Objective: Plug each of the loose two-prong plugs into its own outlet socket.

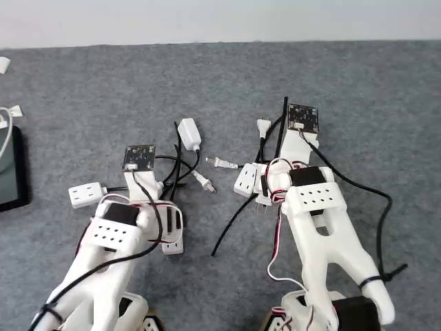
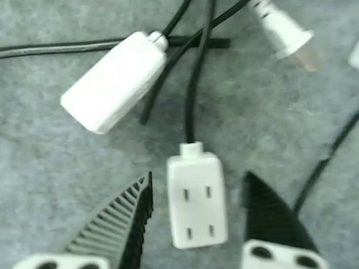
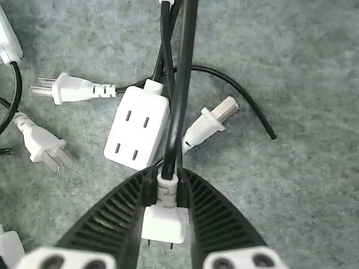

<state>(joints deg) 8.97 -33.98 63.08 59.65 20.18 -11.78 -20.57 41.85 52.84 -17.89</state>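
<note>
Your right gripper (image 3: 165,184) is clamped on a white two-prong plug (image 3: 164,223) with a black cord (image 3: 183,84), just beside a white plastic outlet block (image 3: 136,133). Your left gripper (image 2: 197,182) stands open, with its fingers either side of a second white outlet block (image 2: 197,216) on the grey carpet (image 2: 56,179).

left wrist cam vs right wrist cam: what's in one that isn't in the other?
Left wrist only: left pincer open, straddling a white outlet block, not gripping it. Right wrist only: right pincer shut on a white plug, beside a second outlet block. Both: grey mat, black cords, loose white plugs; whether the same plugs, cannot tell.
</note>
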